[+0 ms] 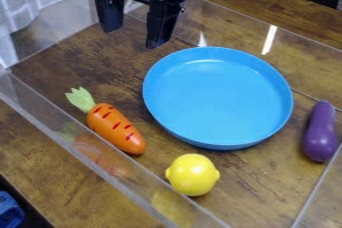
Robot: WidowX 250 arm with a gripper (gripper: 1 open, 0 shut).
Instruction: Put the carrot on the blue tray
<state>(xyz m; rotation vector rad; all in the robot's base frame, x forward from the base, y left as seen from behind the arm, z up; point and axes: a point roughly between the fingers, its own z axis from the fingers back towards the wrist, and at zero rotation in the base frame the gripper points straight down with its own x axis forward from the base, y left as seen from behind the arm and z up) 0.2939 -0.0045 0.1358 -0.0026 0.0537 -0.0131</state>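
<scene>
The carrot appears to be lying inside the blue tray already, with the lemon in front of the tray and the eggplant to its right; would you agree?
Not quite. In the camera view the carrot lies on the wooden table to the left of the blue tray, not inside it; the tray holds nothing. The lemon is in front of the tray and the eggplant to its right, as you said.

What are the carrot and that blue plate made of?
The carrot looks like molded plastic: uniform orange, dark painted grooves, smooth pale green top. The blue tray also seems plastic, judging by its even bright color and the soft sheen along its raised rim. Neither can be confirmed by sight alone.
</scene>
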